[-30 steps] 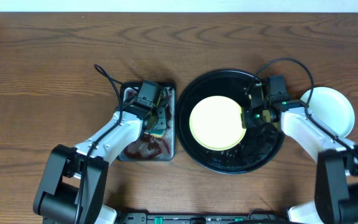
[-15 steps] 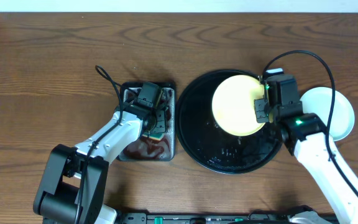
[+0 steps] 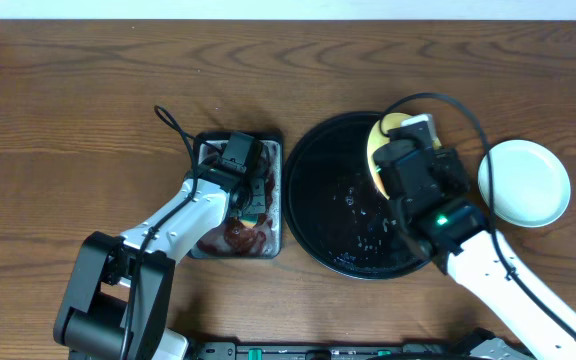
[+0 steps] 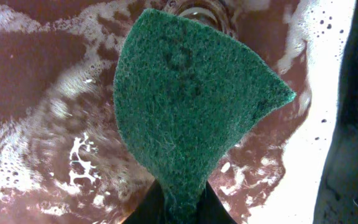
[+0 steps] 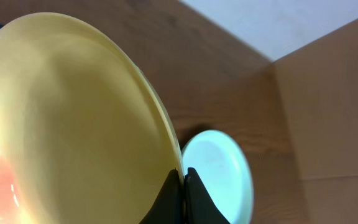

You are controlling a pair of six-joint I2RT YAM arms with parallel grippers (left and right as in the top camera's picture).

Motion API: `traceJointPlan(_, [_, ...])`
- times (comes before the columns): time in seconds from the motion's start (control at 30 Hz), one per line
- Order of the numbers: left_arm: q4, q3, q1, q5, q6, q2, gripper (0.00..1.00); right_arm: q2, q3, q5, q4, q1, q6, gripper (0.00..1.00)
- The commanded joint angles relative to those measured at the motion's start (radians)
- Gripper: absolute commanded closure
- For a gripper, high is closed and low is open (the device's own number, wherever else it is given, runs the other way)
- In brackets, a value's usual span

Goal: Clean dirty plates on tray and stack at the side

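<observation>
The pale yellow round plate (image 3: pixel 378 141) is rim-clamped by the right gripper (image 5: pixel 182 182) over the upper right of the round black tray (image 3: pixel 313 225), a green sponge (image 4: pixel 191 106) by the left gripper (image 4: pixel 180 206). The plate could be dropped through that slight hold.

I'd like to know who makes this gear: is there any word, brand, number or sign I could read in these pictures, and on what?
None: no readable text in any view. The yellow plate, green sponge, black tray and pale plate beside it carry no lettering.
</observation>
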Motion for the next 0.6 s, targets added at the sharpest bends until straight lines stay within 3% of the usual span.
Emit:
traceJointPlan(0.0, [-0.004,-0.009,0.005,-0.016,0.004,0.008,0.93,-0.014,0.024,0.187,0.004,0.061,-0.013,0.99])
traceJointPlan(0.07, [-0.004,-0.006,0.005,-0.016,0.024,0.006,0.93,-0.014,0.024,0.237,0.007,0.093,-0.014,0.99])
traceJointPlan(0.2, [-0.006,0.006,0.005,-0.016,0.056,-0.024,0.44,-0.014,0.024,0.343,0.021,0.138,-0.027,0.99])
traceJointPlan(0.27, [-0.01,0.006,0.005,-0.016,0.055,-0.049,0.3,-0.014,0.024,0.366,0.036,0.147,-0.048,0.99])
traceJointPlan(0.57, [-0.111,0.004,0.004,-0.016,0.05,-0.062,0.28,-0.014,0.024,0.375,0.108,0.153,-0.108,0.99])
